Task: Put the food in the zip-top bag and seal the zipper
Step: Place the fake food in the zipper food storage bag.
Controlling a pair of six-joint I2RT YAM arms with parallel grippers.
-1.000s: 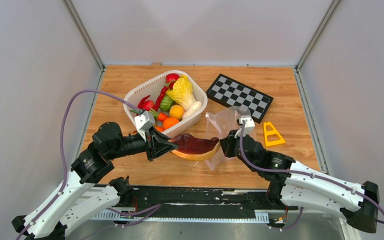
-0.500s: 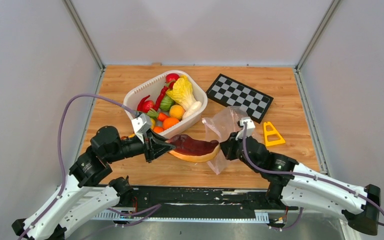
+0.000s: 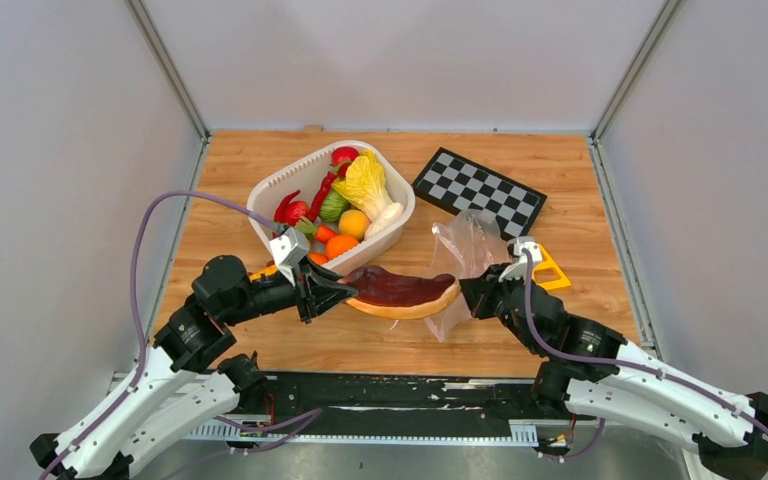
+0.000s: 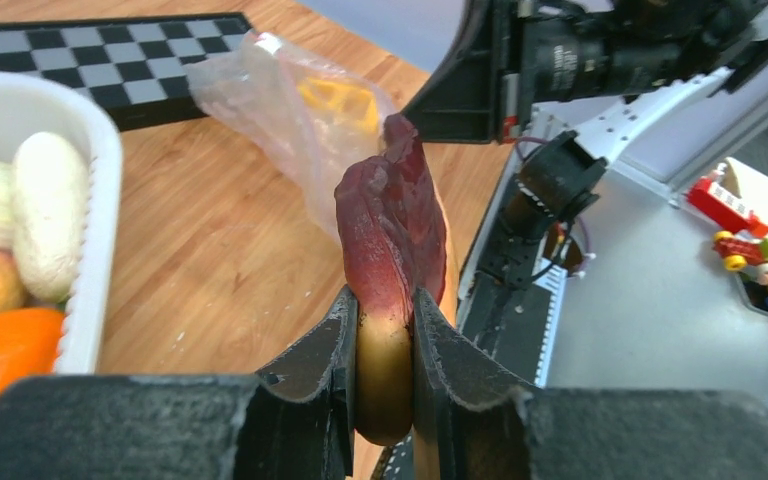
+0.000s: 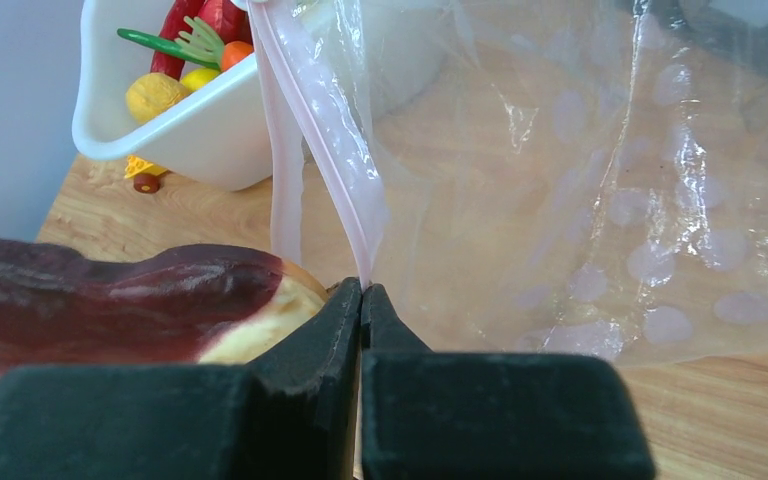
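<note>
The long bun [image 3: 405,292] is clamped at its left end by the left gripper [image 3: 332,291], just beside the zip-top bag [image 3: 472,240], long axis left to right, free end toward the bag mouth. It is judged stiff, light and smooth (liable to pivot). The limp film is pinched at its zipper [image 5: 350,200] by the closed right gripper [image 5: 362,292].

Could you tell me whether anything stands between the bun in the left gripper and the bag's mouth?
Nothing separate does. The bun, held by the left gripper, has its tip right beside the zip-top bag's pink zipper, which the right gripper pinches.
</note>
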